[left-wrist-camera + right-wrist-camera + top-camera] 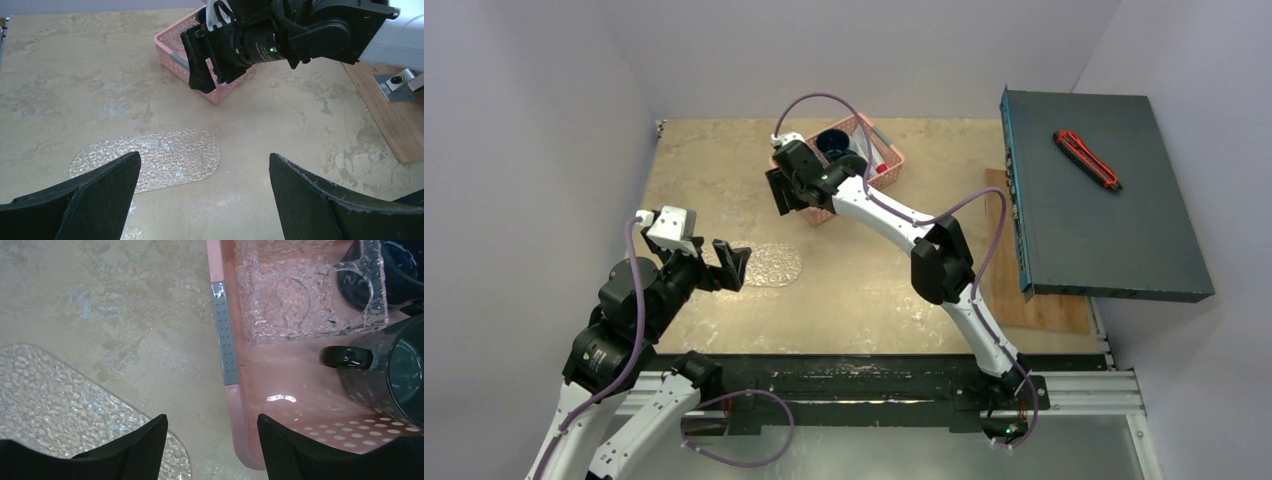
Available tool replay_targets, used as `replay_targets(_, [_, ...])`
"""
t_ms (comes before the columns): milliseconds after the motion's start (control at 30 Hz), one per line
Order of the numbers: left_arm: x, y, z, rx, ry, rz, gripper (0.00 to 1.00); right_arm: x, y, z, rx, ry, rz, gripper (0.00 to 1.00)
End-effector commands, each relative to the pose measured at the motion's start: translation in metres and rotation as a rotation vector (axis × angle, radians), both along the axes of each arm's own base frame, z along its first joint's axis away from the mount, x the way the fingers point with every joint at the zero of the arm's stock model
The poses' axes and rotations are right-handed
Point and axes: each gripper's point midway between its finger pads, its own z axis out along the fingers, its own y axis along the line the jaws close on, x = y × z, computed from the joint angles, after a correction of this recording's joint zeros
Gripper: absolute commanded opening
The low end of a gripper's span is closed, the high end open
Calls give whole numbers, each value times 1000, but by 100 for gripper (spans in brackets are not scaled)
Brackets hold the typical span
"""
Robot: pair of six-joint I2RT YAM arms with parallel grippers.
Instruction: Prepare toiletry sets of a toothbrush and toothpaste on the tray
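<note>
On the surface by the left arm: the tray [150, 160] lies flat and bare, with no toothbrush or toothpaste on it.
Done so far: nothing that I can see; not one set is laid out.
Left to do: every brush and tube has to be found, lifted and placed on the tray, by my reckoning.
Pink basket [234, 410]: holds two dark mugs [390, 370] and a clear embossed piece [300, 295]. A grey dotted strip [225, 335] lies along its rim, and I cannot tell whether that is a tube.
Right pincer [210, 440]: released and grasping nothing, it hangs over the basket's rim, which runs between the jaws.
Left pincer [204, 157]: spread wide and empty, hovering over the tray's near edge.
Edges: the basket wall stands between the right pincer and anything inside, and the mugs crowd that corner.
Open room: bare surface [874, 290] lies between basket and tray, so the way across looks free.
Right side: a dark slab [1114, 220] carrying a red cutter [1086, 160] overhangs the edge there, well apart from the work.
</note>
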Motion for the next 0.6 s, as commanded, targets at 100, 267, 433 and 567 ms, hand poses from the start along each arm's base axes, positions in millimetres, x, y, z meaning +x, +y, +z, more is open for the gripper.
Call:
replay_targets(100, [0, -2, 15, -29, -32, -7, 100, 12, 2, 9, 24, -20, 13, 65])
replay_targets(267, [1, -2, 13, -26, -26, -7, 100, 16, -5, -1, -24, -27, -5, 60])
replay_targets(433, [1, -2, 13, -26, -25, -6, 100, 14, -8, -7, -43, -19, -6, 53])
replay_targets(567, [2, -2, 12, -24, -22, -2, 100, 16, -9, -13, -56, -17, -5, 51])
